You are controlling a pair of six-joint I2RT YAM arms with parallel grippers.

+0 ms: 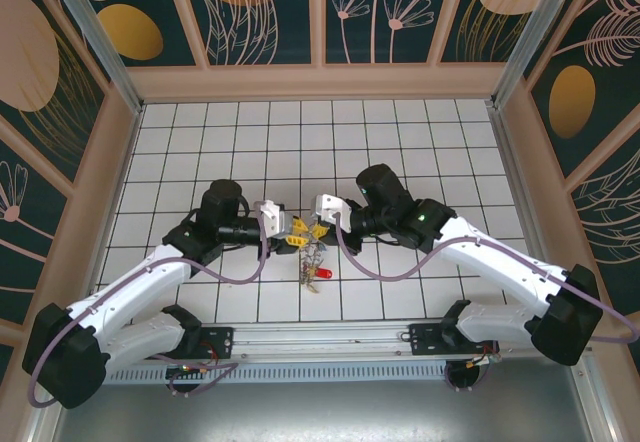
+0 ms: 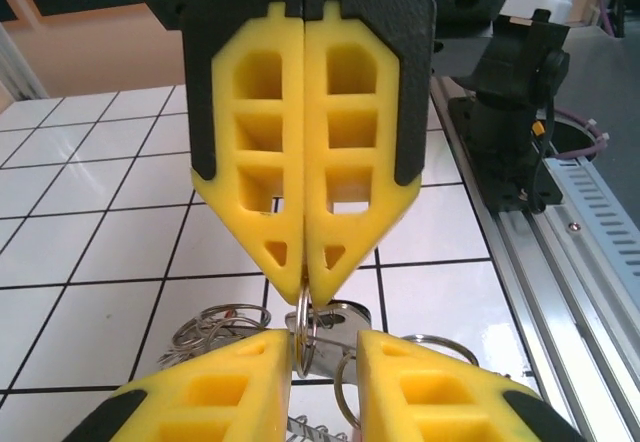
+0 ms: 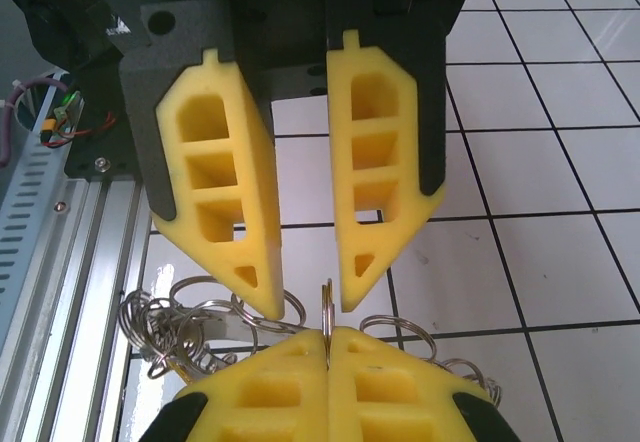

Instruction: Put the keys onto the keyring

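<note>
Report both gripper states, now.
Left gripper: open, gripping nothing.
Right gripper: closed, pinching a thin silver metal ring between its fingertips.

Half hidden beneath left tool (image 1: pixel 299 232) and right tool (image 1: pixel 318 231), toward the middle of the bench's near edge: keys (image 1: pixel 316 265), too small to count or tell apart. Cut off by the lower picture edge: left fingers (image 2: pixel 215 397) and right fingers (image 3: pixel 400 392). Buried in the right tool's clamp: just the edge of a thin ring (image 3: pixel 327 300). Masked behind the left fingers: tangle of rings (image 2: pixel 215 324).
</note>
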